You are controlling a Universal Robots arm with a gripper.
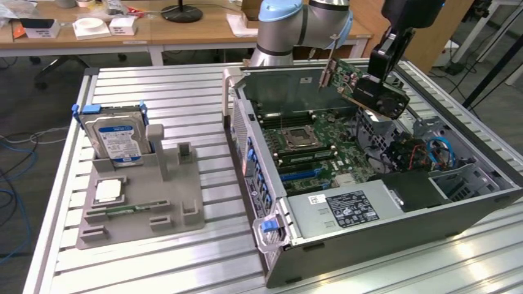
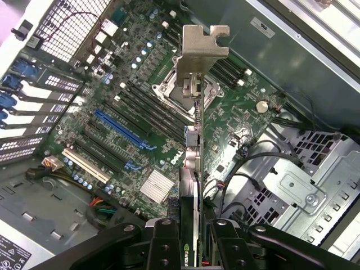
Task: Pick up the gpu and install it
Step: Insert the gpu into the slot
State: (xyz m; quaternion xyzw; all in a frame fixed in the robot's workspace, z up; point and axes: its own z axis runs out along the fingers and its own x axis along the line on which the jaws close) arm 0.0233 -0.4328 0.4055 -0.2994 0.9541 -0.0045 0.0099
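The gpu [image 1: 364,86], a green card with a black cooler and a silver end bracket, hangs tilted in the air above the open computer case [image 1: 359,153]. My gripper [image 1: 383,75] is shut on its black cooler end. In the wrist view the gpu [image 2: 193,140] runs edge-on away from my fingers [image 2: 163,242], its silver bracket at the far end. Beneath it lies the green motherboard [image 2: 129,101] with the blue slot [image 2: 124,132] and the cream slot [image 2: 85,166].
A grey fixture tray [image 1: 139,196] on the exterior view's left holds a blue-labelled hard drive [image 1: 116,138] upright, a small chip and a memory stick. The case's drive cage and cables [image 1: 433,153] stand on the exterior view's right. Slatted metal table [image 1: 163,92] all around.
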